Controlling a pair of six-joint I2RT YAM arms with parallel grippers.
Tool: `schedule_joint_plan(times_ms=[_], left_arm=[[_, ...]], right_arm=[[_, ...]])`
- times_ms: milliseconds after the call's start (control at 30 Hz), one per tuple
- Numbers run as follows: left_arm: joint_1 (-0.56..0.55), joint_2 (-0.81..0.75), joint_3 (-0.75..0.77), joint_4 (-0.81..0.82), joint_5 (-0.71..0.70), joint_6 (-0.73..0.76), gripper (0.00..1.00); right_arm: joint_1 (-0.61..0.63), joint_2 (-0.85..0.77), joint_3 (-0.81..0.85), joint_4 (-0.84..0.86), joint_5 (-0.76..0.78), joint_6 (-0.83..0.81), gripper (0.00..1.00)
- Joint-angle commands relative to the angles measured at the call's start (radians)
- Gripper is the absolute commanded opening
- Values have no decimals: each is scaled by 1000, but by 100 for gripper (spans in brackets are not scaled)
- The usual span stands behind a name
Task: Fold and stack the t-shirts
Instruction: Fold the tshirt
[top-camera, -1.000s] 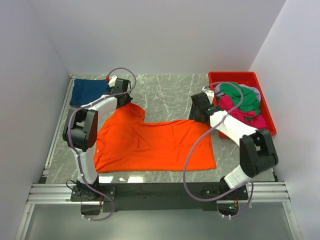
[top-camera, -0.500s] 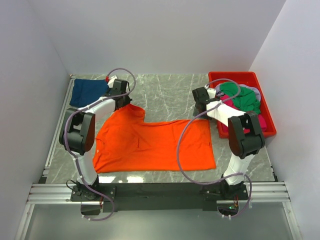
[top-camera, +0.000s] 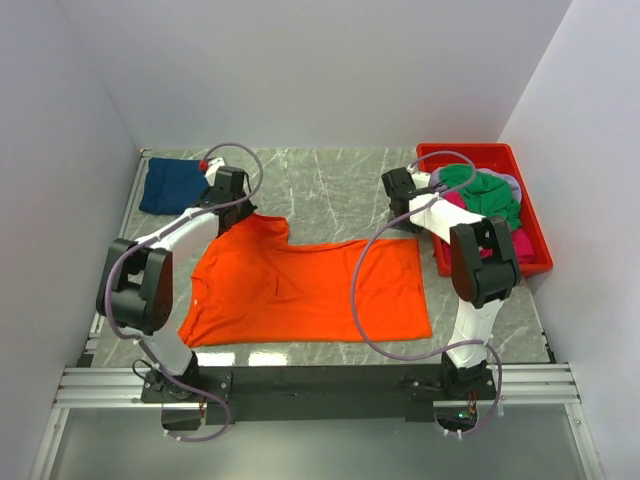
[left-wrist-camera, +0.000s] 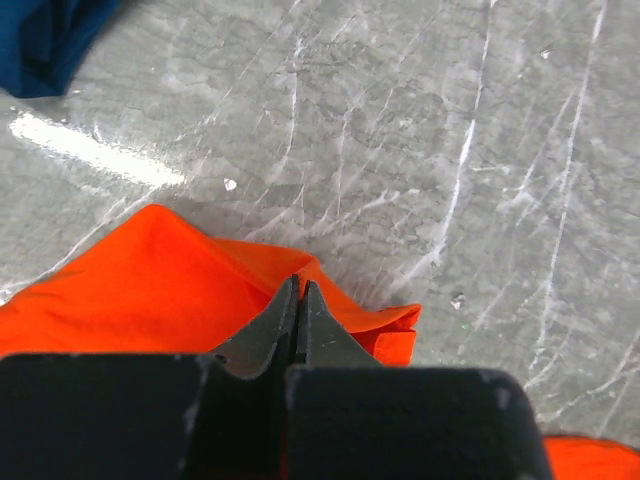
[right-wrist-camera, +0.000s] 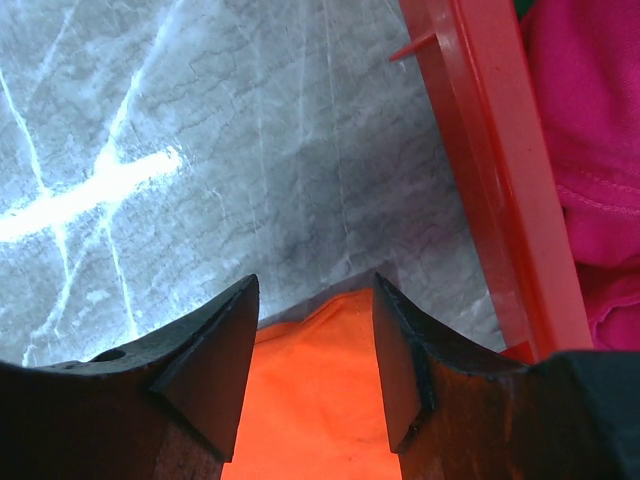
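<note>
Spread flat on the marble tabletop (top-camera: 330, 180): the orange t-shirt (top-camera: 310, 290), long axis running left to right in the overhead view, near hem toward the arm bases. Clamped on its far-left corner: the left gripper (left-wrist-camera: 298, 300), fingers pressed together with a fold of orange cloth bunched at the tips. At the far-right corner: the right gripper (right-wrist-camera: 315, 335), jaws standing apart and nothing pinched (orange corner showing in line with the gap, just beyond the fingertips, contact impossible to confirm). So, for the right arm, cloth straight ahead and slightly below; no sideways reach needed, only a short descent before closing. Just to the right of that corner, the wall of the red bin (right-wrist-camera: 490, 170), close beside the right-hand finger, with a magenta t-shirt (right-wrist-camera: 590, 120) heaped inside. At the far-left of the table, a navy t-shirt (top-camera: 172, 185), lying close beside the left gripper. Probably next: pinch the far-right corner to match the left grip, then carry both far corners toward the near hem, folding across the short axis. Worth watching: a finger catching the bin wall, or closing on table instead of cloth
</note>
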Motion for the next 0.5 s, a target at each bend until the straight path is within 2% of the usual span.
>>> schedule_joint_plan(times_ms=[0,367,467], left_arm=[[3,-72,-24,31,-7,4,1],[3,-115,-58,25,5,4,1],[3,-120,-63,26,10,5,1]], right_arm=[[-6,7,11,-35,27,0,55],[-6,18,-12,-69,-2,-6,50],[-10,34,2,-89,-5,-23,42]])
